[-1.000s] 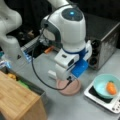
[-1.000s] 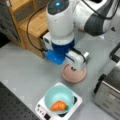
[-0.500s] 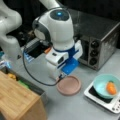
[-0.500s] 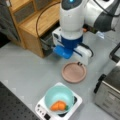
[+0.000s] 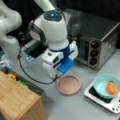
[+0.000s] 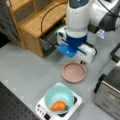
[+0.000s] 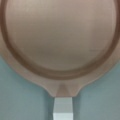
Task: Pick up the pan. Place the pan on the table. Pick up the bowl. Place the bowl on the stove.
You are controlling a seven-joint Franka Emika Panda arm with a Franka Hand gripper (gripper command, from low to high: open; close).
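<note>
The dusty-pink pan (image 5: 68,85) (image 6: 74,72) lies flat on the grey table (image 5: 75,107) (image 6: 25,67). In the wrist view the pan (image 7: 60,37) fills the frame, its short white handle (image 7: 63,108) pointing to the bottom edge; no fingers show there. My gripper (image 5: 57,74) (image 6: 82,62) hangs just above the pan's handle side, mostly hidden by the white and blue hand. In both front views the teal bowl (image 5: 102,86) (image 6: 58,95) sits on the white stove (image 5: 100,100) (image 6: 75,102).
An orange object (image 5: 111,88) (image 6: 58,106) lies in the bowl. A steel toaster oven (image 5: 95,37) (image 6: 110,95) stands beside the stove. A wooden shelf (image 6: 32,22) stands to one side of the arm. A black mat (image 6: 12,107) covers a table corner.
The arm has lowered and drawn back from the pan, which it covered a second ago. The pan now shows whole on the table. Bowl and stove have not moved.
</note>
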